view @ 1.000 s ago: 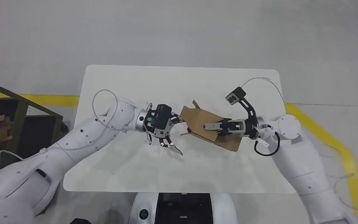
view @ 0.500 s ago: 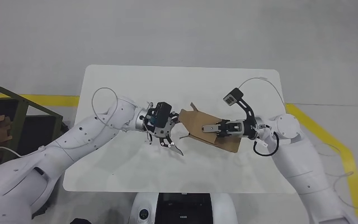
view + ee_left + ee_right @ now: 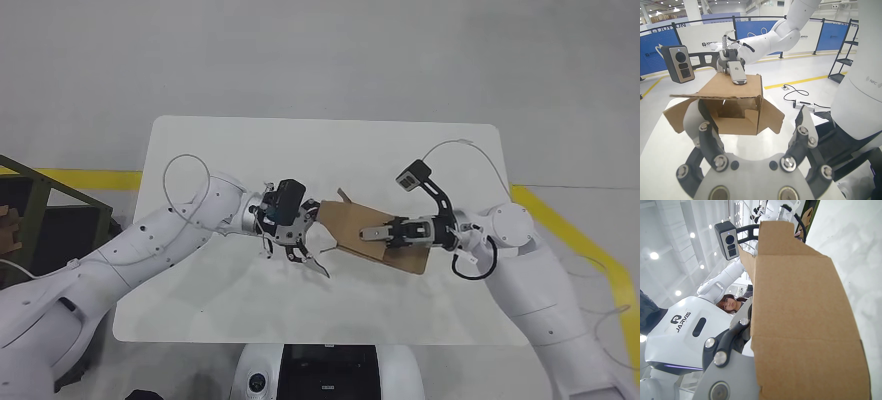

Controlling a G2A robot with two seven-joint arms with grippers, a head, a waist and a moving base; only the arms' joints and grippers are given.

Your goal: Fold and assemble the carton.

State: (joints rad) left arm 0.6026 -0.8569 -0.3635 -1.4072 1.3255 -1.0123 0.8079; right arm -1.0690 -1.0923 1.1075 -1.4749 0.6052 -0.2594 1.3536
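- On the desk (image 3: 200,160), the right tool (image 3: 738,81) pinches the carton (image 3: 350,218) by its top, steadying it.
- The left tool (image 3: 748,108), spread wide, faces the open flaps, seemingly ready to fold.

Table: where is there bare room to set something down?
Free: the far strip of the table beyond the carton, and the near strip before it. Crowded: the middle, with left hand and right hand at the carton.
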